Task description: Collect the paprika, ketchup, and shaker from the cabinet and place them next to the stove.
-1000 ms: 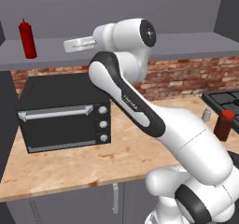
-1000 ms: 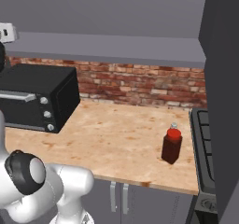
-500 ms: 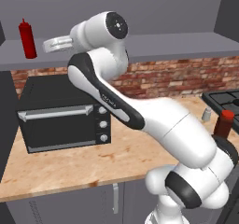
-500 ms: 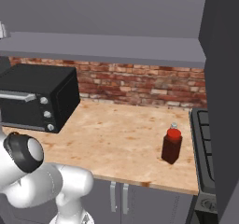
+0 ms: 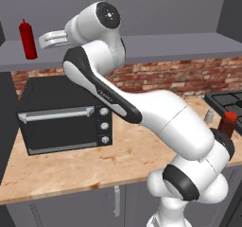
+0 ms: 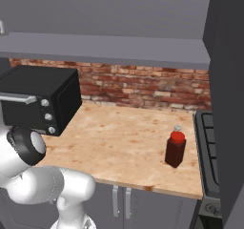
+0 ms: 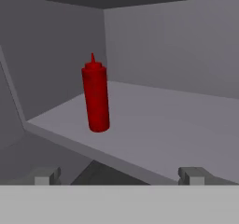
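The ketchup (image 5: pixel 27 39), a slim red squeeze bottle, stands upright at the left end of the cabinet shelf (image 5: pixel 179 45). My gripper (image 5: pixel 42 40) hovers open just right of it, at shelf height, holding nothing. In the hand view the ketchup (image 7: pixel 96 97) stands ahead and left of centre on the shelf (image 7: pixel 163 125), beyond my gripper (image 7: pixel 120 175), whose jaws are spread wide. The paprika (image 5: pixel 228 123) stands on the counter beside the stove (image 5: pixel 230 100), with the small pale shaker (image 5: pixel 208 116) close by. From the right, the paprika (image 6: pixel 175 148) partly hides the shaker (image 6: pixel 177 128).
A black toaster oven (image 5: pixel 64 119) sits on the wooden counter (image 6: pixel 119 142) under the shelf's left part. A brick wall (image 6: pixel 138 87) backs the counter. Dark side panels (image 6: pixel 226 104) frame the shelf. The stove (image 6: pixel 208 144) lies at the counter's right end.
The arm has swung left along the shelf, bringing the open gripper close to the ketchup. The paprika and shaker have stayed put.
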